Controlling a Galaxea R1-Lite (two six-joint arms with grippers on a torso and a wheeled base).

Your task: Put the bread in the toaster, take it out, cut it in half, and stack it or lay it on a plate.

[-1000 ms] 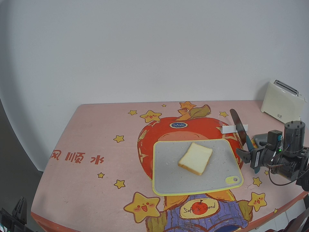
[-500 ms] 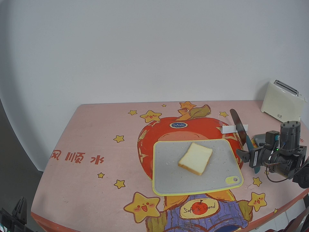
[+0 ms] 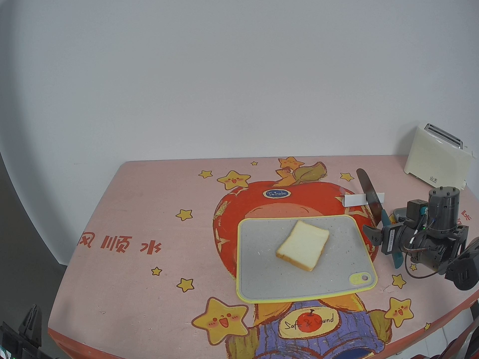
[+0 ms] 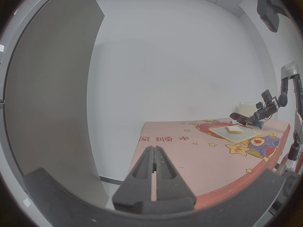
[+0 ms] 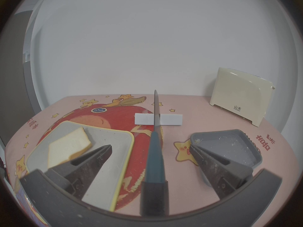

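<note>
Pink table [image 3: 149,210] under a white wall: bread [image 3: 303,245] is lying on the cutting board [image 3: 259,275] back from the front edge, I'm hovering my right gripper [image 5: 151,148], fingers apart, astride the knife [image 3: 374,203] handle; cutting step, closing on it comes next, I reckon

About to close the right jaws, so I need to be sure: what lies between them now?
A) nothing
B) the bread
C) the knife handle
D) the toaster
C: the right wrist view shows the knife handle lying between the open right jaws, while the bread sits apart on the cutting board.
</note>
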